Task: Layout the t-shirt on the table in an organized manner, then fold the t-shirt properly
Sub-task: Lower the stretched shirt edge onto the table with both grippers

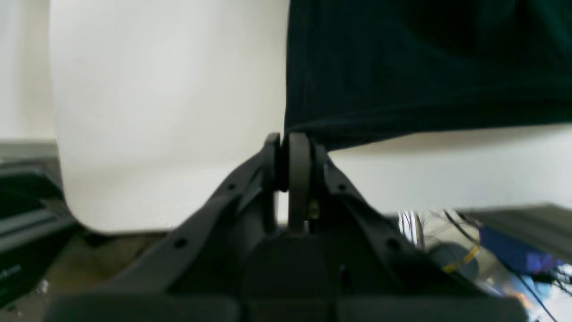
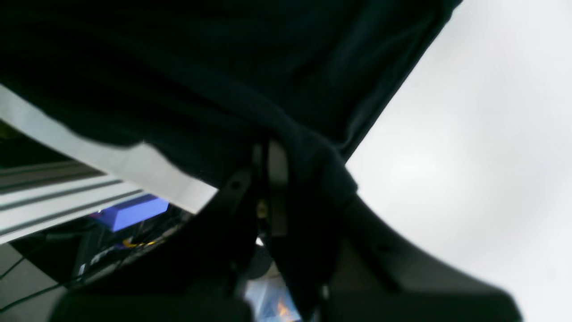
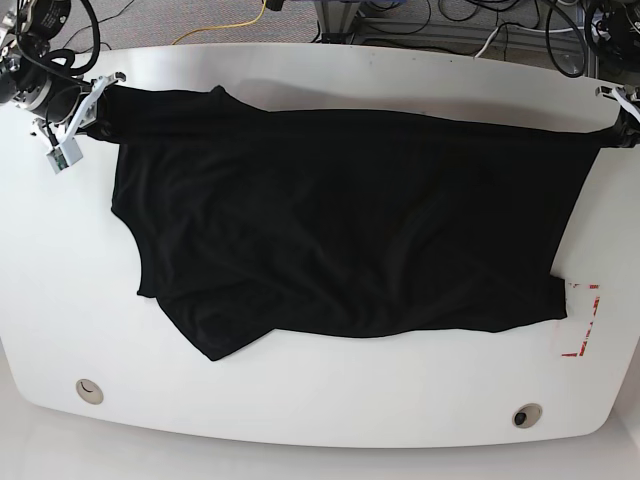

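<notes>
Cloth of the black t-shirt (image 3: 340,230) lies creased on the glossy white table (image 3: 300,410).

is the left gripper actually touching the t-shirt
Touching. The left wrist view shows the left gripper shut on a corner of the t-shirt, cloth running right into the closed jaws.

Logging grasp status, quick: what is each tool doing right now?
Left tool: shut on the shirt corner.
Right tool: shut on bunched shirt edge.
</notes>
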Robot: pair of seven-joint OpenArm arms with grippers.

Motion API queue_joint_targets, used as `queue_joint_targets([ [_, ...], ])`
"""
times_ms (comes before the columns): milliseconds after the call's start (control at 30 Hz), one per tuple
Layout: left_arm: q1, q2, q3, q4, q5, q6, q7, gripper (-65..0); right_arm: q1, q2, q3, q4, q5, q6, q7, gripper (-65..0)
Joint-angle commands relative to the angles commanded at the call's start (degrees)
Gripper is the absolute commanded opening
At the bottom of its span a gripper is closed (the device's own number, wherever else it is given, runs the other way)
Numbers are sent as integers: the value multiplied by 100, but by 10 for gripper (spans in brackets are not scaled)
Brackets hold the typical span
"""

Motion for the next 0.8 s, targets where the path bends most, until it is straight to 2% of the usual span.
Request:
queue_joint_targets([
  [133, 264, 0, -132, -9, 9, 0, 0, -650, -193, -9, 0, 0, -9, 0, 0, -650],
  [300, 457, 0, -176, -18, 18, 0, 0, -650, -299, -202, 0, 0, -9, 0, 9, -650],
  [800, 1310, 0, -176, -35, 44, 0, 0, -650, -484, -229, 0, 0, -9, 0, 9, -650],
])
